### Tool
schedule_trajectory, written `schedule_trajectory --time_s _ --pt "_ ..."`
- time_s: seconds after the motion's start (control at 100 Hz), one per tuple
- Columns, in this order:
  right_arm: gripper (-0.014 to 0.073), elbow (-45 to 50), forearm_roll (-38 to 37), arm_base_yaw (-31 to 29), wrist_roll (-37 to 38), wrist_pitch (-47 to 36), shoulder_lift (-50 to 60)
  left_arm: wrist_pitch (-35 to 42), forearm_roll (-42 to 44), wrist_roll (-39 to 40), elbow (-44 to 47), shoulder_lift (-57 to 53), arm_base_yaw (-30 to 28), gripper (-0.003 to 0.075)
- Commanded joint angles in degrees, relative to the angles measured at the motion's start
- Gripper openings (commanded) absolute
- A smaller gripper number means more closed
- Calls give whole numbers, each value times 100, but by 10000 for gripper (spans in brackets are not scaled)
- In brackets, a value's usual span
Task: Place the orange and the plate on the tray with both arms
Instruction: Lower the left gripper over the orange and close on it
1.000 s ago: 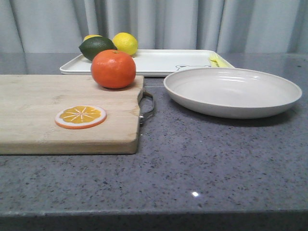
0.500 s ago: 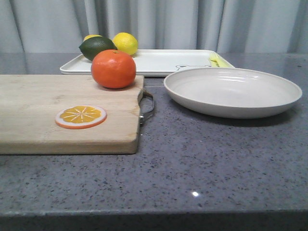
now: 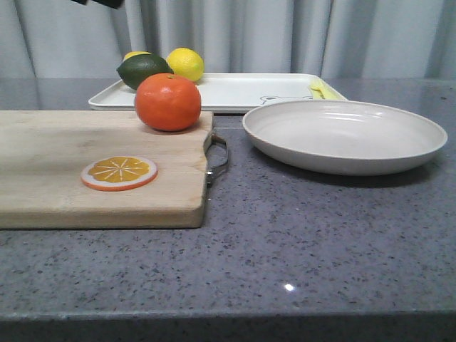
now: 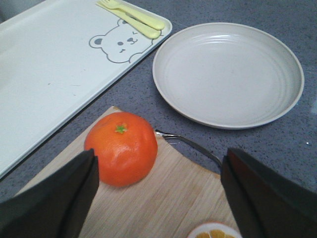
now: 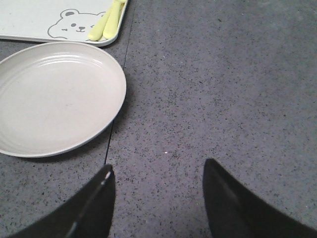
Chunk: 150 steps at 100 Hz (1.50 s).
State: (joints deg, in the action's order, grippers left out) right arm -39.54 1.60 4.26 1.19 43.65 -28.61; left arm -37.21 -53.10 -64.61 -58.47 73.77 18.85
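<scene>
Orange fruit, the orange (image 3: 168, 102), sits on the far right corner of the wooden cutting board (image 3: 57, 164), near its metal handle (image 3: 218, 159), with an orange slice (image 3: 119, 172) nearer the front. Just right of the board, the plate (image 3: 344, 135) rests on the grey worktop (image 3: 299, 242). Behind both lies the tray (image 3: 235, 91), carrying a lemon (image 3: 185, 63), a dark green fruit (image 3: 142, 69) and yellow cutlery (image 3: 320, 90). The left gripper (image 4: 157, 191) hangs high to the left of the orange, fingers spread wide, holding nothing. The right gripper (image 5: 157, 201) hovers beside the plate, fingers also wide apart and empty.
</scene>
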Motion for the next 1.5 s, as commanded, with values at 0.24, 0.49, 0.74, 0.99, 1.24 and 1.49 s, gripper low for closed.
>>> schedule_trajectory --time_s 0.24,0.49,0.74,0.99,1.24,1.49 --pt "416 -187 -32 -10 -4 -336 -71 865 -60 -16 -757 1053 464 505" --pt "416 -187 -32 -10 -4 -319 -71 1196 -60 -16 -772 1388 464 505" --pt "416 -187 -32 -10 -4 -319 -71 1370 -60 -16 -772 1568 464 505" --pt "416 -187 -32 -10 -4 -319 -71 1345 -71 -16 -772 1826 464 505" --pt "416 -187 -32 -10 -4 -319 -71 1335 -93 -16 -772 1952 464 492" --pt "416 -187 -32 -10 -4 -319 -71 1150 -93 -16 -772 1952 464 332"
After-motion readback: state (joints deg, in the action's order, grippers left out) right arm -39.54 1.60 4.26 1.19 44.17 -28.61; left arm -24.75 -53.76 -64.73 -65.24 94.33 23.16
